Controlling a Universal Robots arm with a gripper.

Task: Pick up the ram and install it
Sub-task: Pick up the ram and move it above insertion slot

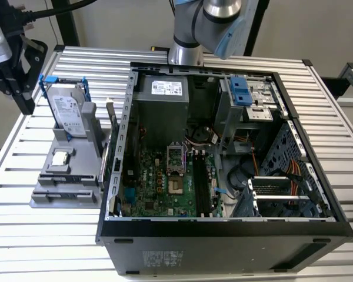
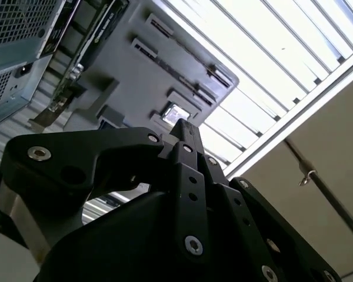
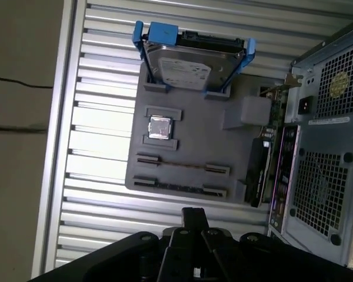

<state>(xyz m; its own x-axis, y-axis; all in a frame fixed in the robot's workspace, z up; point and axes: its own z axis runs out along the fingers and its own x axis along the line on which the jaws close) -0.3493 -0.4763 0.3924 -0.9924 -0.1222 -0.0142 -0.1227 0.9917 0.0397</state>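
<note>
- The gripper (image 1: 23, 97) hangs at ten o'clock in the exterior view; whether it is open or closed cannot be told.
- The ram (image 3: 179, 188) stands on edge in the gray holder (image 1: 47, 174), at nine o'clock from the open computer case (image 1: 223, 228).

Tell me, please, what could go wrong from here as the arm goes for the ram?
The ram stands on its thin edge in the grey holder, beside what looks like a second stick; an off approach might knock either.
The hard drive stands tall on the same holder near the gripper, so a sideways move could clip it.
The memory slots in the case lie near cables, which might snag.
</note>
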